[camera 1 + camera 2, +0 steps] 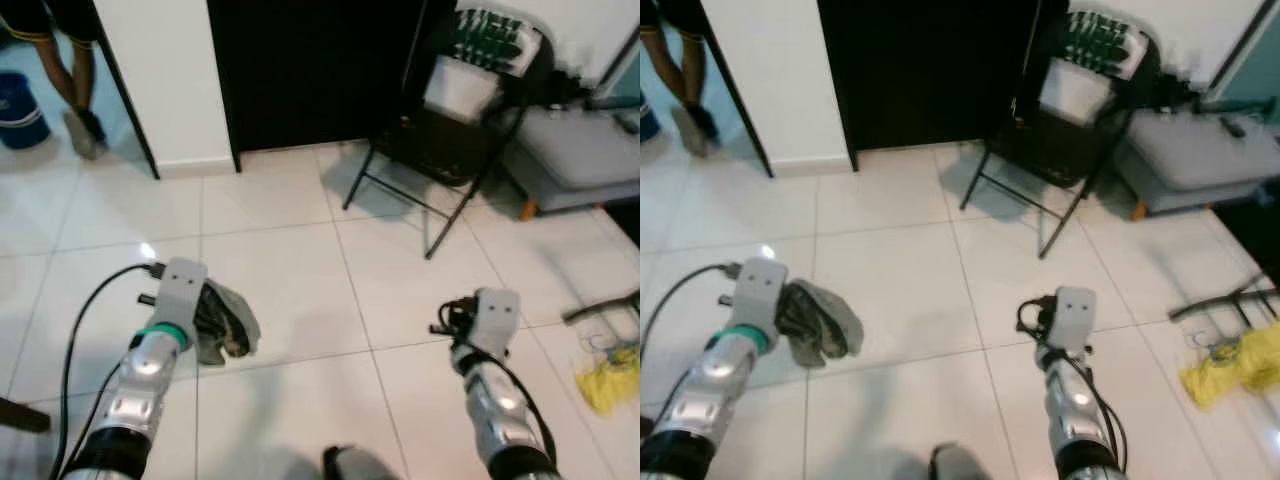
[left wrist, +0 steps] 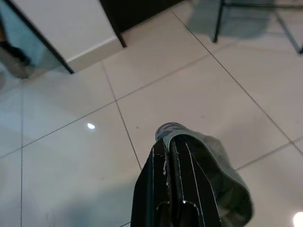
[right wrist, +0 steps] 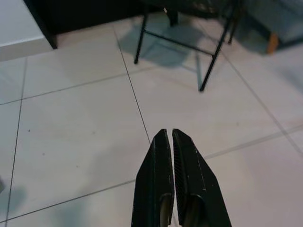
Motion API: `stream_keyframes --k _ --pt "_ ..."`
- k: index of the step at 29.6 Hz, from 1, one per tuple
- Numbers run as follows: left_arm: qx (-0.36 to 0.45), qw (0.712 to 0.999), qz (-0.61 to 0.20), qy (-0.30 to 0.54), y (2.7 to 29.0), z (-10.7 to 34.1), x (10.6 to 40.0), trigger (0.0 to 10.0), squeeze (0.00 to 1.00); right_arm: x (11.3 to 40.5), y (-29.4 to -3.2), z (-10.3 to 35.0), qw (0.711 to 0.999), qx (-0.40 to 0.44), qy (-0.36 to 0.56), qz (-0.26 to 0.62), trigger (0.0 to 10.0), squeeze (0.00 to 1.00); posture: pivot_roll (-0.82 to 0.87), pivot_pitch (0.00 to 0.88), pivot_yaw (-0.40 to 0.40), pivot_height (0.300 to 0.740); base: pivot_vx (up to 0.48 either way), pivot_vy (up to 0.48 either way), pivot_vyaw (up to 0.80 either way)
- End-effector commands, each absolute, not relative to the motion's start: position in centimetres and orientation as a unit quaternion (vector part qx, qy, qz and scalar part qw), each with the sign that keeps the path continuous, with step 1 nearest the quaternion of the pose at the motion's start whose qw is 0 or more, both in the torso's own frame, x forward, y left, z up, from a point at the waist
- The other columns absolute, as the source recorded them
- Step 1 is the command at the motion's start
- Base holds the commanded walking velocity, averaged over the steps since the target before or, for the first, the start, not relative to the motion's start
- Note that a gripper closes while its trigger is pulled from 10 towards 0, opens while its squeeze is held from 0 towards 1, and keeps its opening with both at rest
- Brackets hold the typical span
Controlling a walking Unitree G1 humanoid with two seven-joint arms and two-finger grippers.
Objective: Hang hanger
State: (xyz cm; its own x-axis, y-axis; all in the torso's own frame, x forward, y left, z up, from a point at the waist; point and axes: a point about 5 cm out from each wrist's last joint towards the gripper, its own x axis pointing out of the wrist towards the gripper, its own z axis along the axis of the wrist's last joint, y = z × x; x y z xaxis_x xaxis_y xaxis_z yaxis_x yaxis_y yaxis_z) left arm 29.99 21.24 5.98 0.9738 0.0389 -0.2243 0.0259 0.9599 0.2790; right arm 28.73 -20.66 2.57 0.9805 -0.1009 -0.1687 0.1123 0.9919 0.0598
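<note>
Grey-green cloth [image 1: 225, 320] hangs bunched from the left gripper [image 2: 166, 146], whose two black fingers are pressed together on a fold of it; in the left wrist view the fabric wraps round one side of the fingers and droops below them. No hanger can be made out in any view, so its long axis and heading cannot be told (the cloth itself is a loose bundle with no clear direction). From the head camera the left arm reaches forward at about 8 o'clock in the picture, above the white tiled floor [image 1: 300, 260]. At about 5 o'clock the right gripper [image 3: 170, 139] also points forward over the tiles, its fingers closed against each other with nothing between them. A black folding chair [image 1: 450, 130] stands at about 1 o'clock, carrying a white item on its seat and a green-and-white patterned cloth over its back. Just beside it, toward 2 o'clock, is a grey sofa [image 1: 585, 150]. Near 4 o'clock a yellow cloth [image 1: 610, 380] lies on the floor. At 11 o'clock a person's legs [image 1: 75, 70] stand beside a blue bucket [image 1: 20, 110].
</note>
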Motion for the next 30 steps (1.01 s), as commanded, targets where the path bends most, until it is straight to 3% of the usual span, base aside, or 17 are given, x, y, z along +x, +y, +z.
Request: stream_keyframes --k 1,13,25,30 --pt "0.136 0.984 -0.007 0.117 20.6 5.8 30.0 10.0 0.00 28.6 -21.1 2.4 0.994 0.035 0.087 -0.062 10.0 0.00 -0.04 0.078 0.087 0.740 0.000 0.000 -0.78" --pt "0.133 0.984 -0.015 0.116 20.3 5.9 30.5 10.0 0.00 27.7 -21.7 2.1 0.993 0.027 0.087 -0.075 10.0 0.00 -0.07 0.060 0.098 0.740 0.000 0.000 -0.78" --pt "0.137 0.984 -0.037 0.104 19.1 6.9 32.5 10.0 0.00 28.4 -24.0 3.5 0.992 0.015 0.065 -0.108 10.0 0.00 -0.12 0.033 0.135 0.740 0.000 0.000 -0.78" --pt "0.132 0.985 -0.035 0.103 19.0 6.8 32.5 10.0 0.00 27.8 -23.2 2.7 0.992 0.017 0.073 -0.101 10.0 0.00 -0.11 0.039 0.127 0.740 0.000 0.000 -0.78"
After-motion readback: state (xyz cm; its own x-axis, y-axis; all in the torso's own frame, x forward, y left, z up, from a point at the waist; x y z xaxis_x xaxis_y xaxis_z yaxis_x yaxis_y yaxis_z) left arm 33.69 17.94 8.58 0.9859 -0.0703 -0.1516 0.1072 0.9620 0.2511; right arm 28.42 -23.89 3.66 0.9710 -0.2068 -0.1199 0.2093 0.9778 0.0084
